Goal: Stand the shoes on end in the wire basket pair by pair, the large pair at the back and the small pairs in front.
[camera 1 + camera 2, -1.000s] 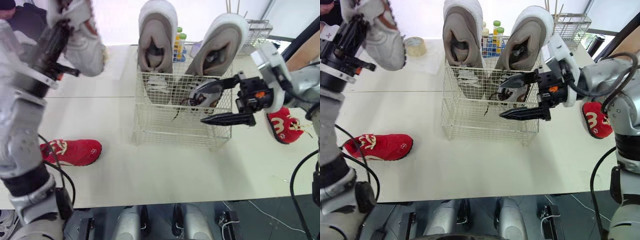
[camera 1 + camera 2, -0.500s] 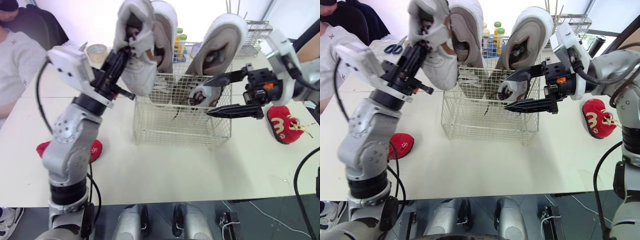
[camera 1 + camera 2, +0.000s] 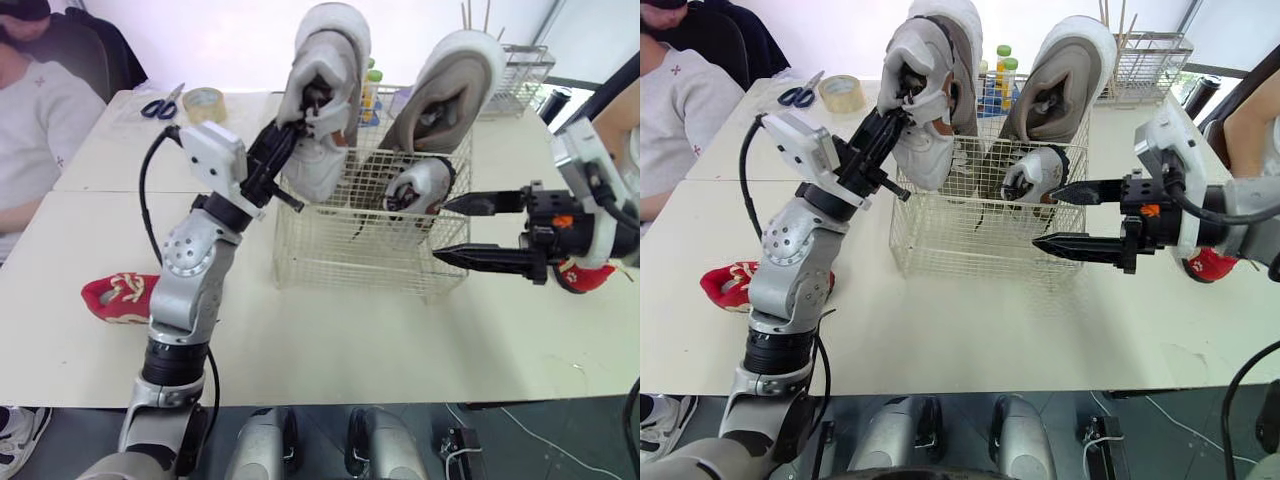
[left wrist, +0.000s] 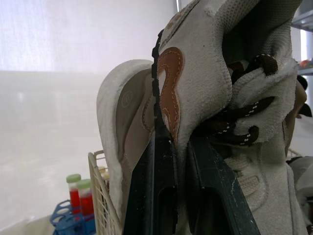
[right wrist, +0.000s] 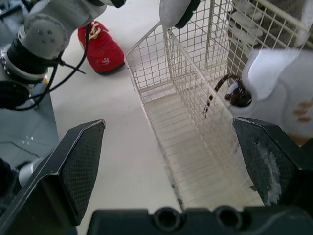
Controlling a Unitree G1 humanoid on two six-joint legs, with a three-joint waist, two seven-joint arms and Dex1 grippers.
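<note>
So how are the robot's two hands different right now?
The left hand is shut on a small white shoe, up by the basket's left rim; the right hand is open and empty, by the basket's right end. The left points upward, the right sideways. Both have two black fingers.

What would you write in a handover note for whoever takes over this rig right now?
Left hand: shut on a small white shoe, above the wire basket's left front.
Right hand: open, empty, right of the basket.
Done: large pair on end at the back; a second white shoe sits front right.
Left: seat the held shoe, then the left red shoe and right red shoe, both on the table.
</note>
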